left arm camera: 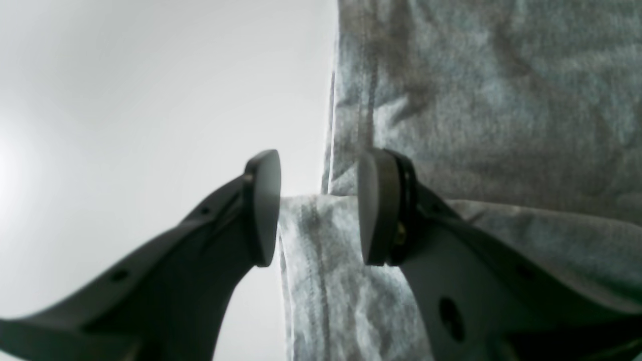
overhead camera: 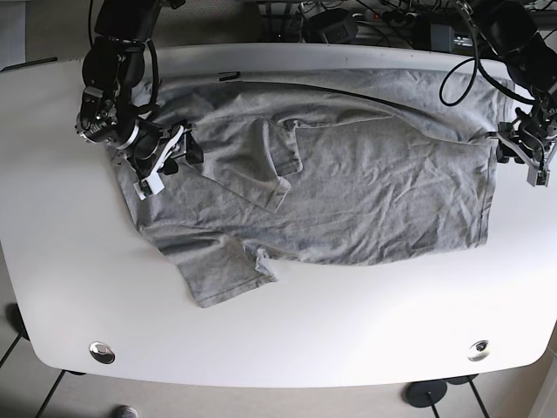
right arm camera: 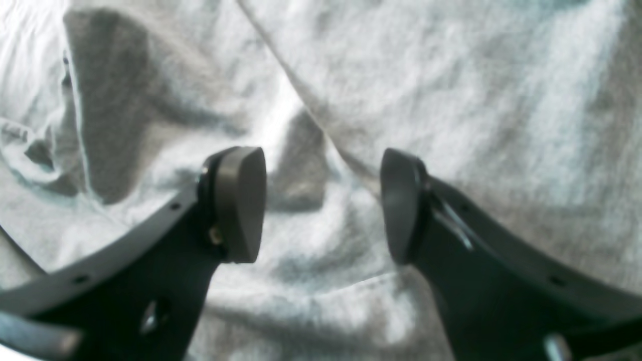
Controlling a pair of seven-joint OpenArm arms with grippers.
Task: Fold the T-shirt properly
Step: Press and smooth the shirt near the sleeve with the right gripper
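The right wrist view was blurred; the grey T-shirt [right arm camera: 451,90] filled the right wrist frame past every edge. In the base view, the table [overhead camera: 348,331] ran off both sides.

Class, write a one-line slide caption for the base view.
Grey T-shirt spread wrinkled on a white table, the left tool at its hem and the right tool near its shoulder.

You have a white worktop [overhead camera: 287,335] with two round metal fittings [overhead camera: 102,352] near its front corners, and a tangle of black cables [overhead camera: 348,19] behind its far edge.
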